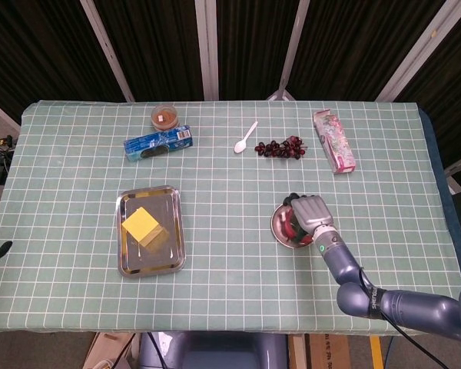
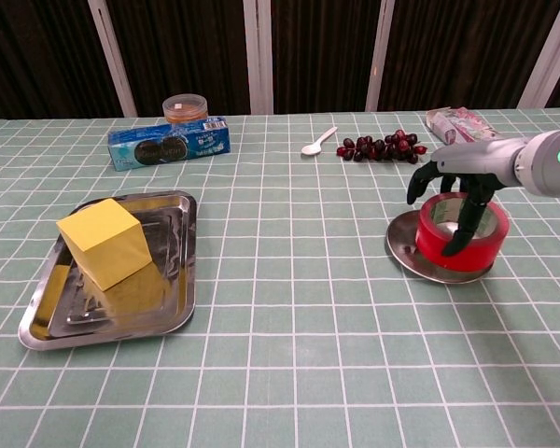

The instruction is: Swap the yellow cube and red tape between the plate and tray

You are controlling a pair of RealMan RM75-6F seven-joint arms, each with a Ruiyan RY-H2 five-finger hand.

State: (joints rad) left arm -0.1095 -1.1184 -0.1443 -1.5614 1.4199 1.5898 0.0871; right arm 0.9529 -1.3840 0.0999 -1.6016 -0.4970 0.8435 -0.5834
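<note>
Near left: yellow cube sits in the steel tray, turned at an angle. Near right: red tape lies on the round plate. Right hand is draped over the roll, dark fingers hooked inside and outside its wall; it appears to grip it, though contact is hard to confirm. Left hand is mostly out of view. Far: blue biscuit pack, white spoon, grapes.
</note>
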